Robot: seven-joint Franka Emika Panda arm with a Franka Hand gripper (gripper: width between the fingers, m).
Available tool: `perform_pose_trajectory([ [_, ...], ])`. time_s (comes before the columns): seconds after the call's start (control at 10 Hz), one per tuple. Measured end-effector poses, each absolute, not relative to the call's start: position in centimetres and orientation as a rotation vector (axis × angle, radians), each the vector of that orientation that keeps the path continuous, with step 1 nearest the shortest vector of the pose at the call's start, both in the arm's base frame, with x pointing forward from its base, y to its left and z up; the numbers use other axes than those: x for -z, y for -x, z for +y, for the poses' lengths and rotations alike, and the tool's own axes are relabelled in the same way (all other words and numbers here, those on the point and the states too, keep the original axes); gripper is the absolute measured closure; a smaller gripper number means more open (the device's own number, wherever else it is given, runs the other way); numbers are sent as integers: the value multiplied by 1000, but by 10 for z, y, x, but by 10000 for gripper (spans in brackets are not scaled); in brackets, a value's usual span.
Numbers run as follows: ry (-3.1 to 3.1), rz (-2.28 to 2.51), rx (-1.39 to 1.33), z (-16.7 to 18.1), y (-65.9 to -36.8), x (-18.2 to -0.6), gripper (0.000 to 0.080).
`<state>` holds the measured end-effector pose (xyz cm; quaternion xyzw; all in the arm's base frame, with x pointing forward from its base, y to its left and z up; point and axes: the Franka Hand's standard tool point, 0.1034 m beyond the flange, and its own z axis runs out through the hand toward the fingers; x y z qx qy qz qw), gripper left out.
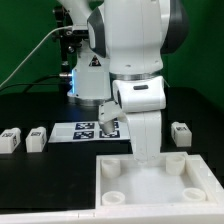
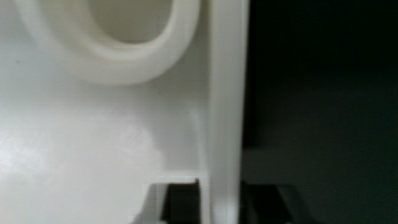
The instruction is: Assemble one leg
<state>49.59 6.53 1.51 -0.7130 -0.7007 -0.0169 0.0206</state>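
At the lower centre of the exterior view, the white arm is reaching straight down to the far edge of the tabletop (image 1: 150,185), which is lying flat on the black table (image 1: 30,180) with its round corner sockets facing up. Close up in the wrist view, the gripper (image 2: 219,205) is straddling the tabletop's thin upright rim. One dark fingertip (image 2: 173,205) is sitting on the inner side, over the white surface, and the other on the outer side, over the black table. No gap is showing between the pads and the rim, so the hand is nearly closed and is clamping the tabletop. One socket (image 2: 116,68) is showing in the upper left of that frame.

No leg is in the hand. A first leg (image 1: 10,140) and a second leg (image 1: 37,137) are resting at the left of the frame. A third leg (image 1: 181,131) is sitting at the right. The arm's wrist camera is showing tilted beside the marker board (image 1: 85,131), just behind the arm.
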Motion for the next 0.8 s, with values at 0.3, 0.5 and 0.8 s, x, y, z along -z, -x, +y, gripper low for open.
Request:
perform_pose_trajectory([
  [0.3, 2212, -2171, 51, 65, -496, -15, 374],
  [0.5, 2213, -2170, 50, 64, -496, -14, 169],
  [0.8, 2214, -2169, 50, 64, -496, -14, 150],
])
